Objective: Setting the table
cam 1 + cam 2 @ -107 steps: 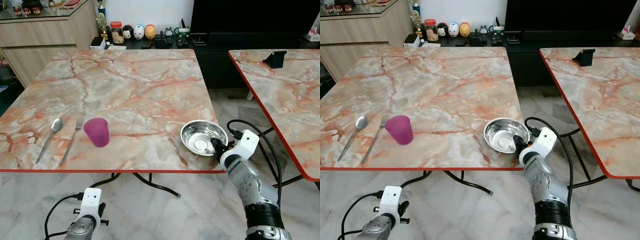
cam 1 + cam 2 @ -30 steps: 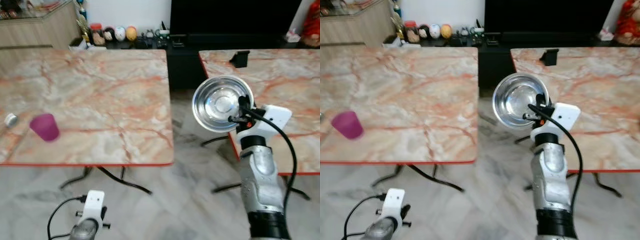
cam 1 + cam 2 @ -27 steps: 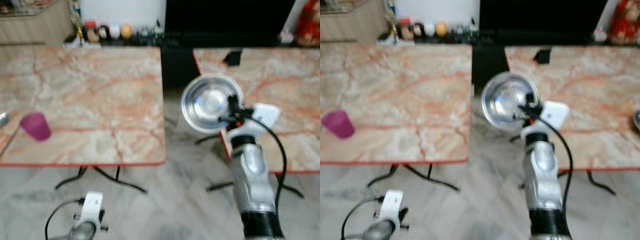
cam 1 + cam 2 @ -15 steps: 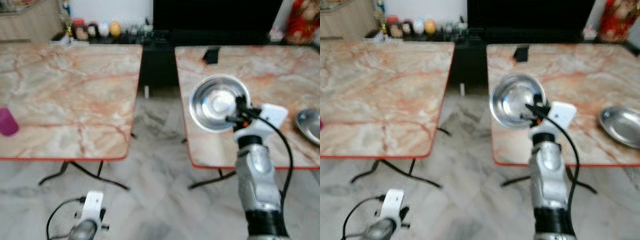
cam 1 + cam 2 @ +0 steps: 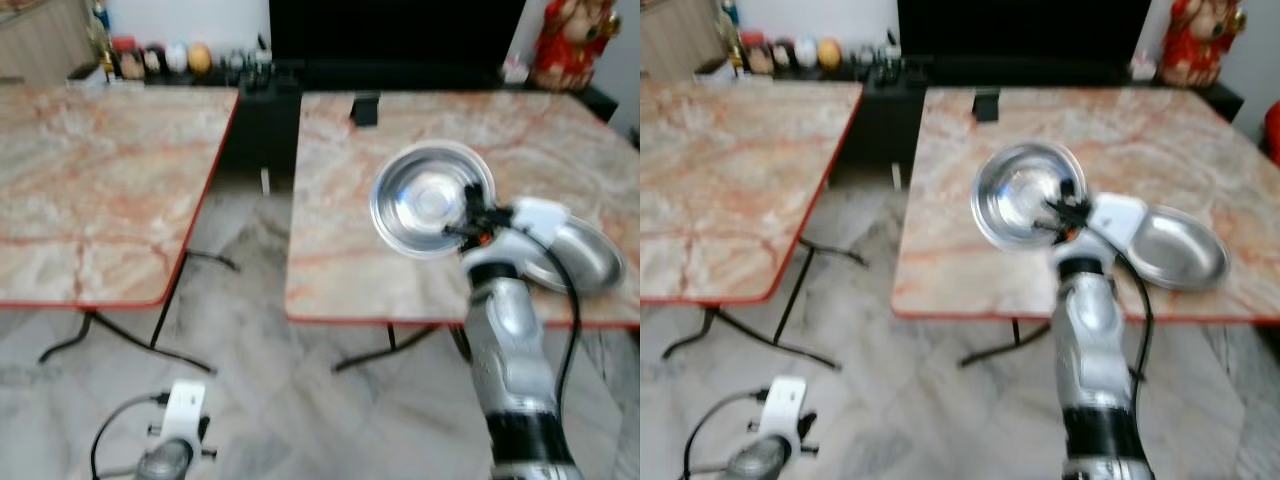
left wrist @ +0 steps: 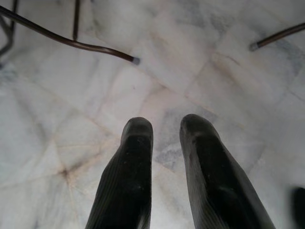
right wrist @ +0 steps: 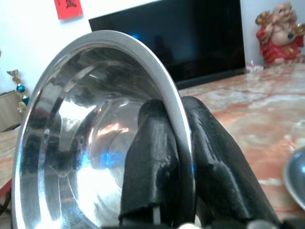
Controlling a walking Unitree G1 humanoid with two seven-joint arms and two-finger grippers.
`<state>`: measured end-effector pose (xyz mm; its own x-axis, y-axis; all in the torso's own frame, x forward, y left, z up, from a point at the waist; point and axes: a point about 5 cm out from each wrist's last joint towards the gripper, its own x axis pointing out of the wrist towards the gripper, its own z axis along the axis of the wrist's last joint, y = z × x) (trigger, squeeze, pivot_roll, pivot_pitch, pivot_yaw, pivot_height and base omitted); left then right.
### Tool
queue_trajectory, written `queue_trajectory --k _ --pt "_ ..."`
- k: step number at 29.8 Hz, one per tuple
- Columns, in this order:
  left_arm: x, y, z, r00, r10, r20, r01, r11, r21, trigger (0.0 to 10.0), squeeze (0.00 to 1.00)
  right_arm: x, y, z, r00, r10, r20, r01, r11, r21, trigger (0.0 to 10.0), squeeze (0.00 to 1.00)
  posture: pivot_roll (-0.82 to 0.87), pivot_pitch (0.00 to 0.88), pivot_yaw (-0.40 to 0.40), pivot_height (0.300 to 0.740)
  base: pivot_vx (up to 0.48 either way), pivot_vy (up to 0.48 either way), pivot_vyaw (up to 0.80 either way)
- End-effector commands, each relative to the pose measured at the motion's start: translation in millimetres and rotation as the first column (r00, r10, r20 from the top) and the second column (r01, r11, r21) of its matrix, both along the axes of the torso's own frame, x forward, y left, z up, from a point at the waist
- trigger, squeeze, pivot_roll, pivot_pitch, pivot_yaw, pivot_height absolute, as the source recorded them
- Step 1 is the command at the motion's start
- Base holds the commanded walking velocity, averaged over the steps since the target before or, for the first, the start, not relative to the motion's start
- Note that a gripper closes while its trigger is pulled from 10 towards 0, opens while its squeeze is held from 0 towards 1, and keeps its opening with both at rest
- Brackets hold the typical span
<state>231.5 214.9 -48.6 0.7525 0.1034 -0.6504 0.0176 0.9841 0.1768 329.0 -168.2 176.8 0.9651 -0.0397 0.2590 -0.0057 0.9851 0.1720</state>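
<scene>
Right gripper [image 5: 1065, 212] pinches the steel bowl [image 5: 1025, 195] by its rim, one finger in, one out, tilted up mid-frame over the right table [image 5: 960, 260], prob. to set by the plate [image 5: 1175, 250]. Left gripper [image 6: 164, 138] slightly apart, idle over floor.

Black television screen [image 5: 400, 30], top centre. Red and gold seated figurine [image 5: 563, 45], upper right corner. Row of small jars and round figurines [image 5: 160, 58] on dark low cabinet, upper left. Grey-white marble floor tiles [image 5: 300, 400], lower frame.
</scene>
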Motion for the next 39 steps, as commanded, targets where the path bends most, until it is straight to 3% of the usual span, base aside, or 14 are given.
queue_trajectory --k 1,13,39 --pt "-2.6 -4.4 -2.7 1.000 0.000 -0.009 0.000 1.000 -0.010 10.0 0.00 -0.7 -8.9 2.9 1.000 -0.024 0.006 0.024 1.000 0.006 10.0 0.00 -0.05 0.000 0.024 0.740 0.000 -0.398 0.00" --pt "-2.0 -4.4 -2.1 1.000 -0.003 -0.004 0.003 1.000 -0.010 10.0 0.00 0.9 -9.5 2.5 1.000 -0.024 0.002 0.024 1.000 0.007 10.0 0.00 -0.04 0.000 0.024 0.740 0.000 -0.387 0.00" --pt "0.0 -4.9 -0.6 1.000 0.012 0.010 -0.011 0.998 -0.066 10.0 0.00 2.9 -12.4 1.5 0.999 -0.044 -0.010 0.045 0.999 0.017 10.0 0.00 -0.04 0.000 0.028 0.740 0.000 0.000 0.00"
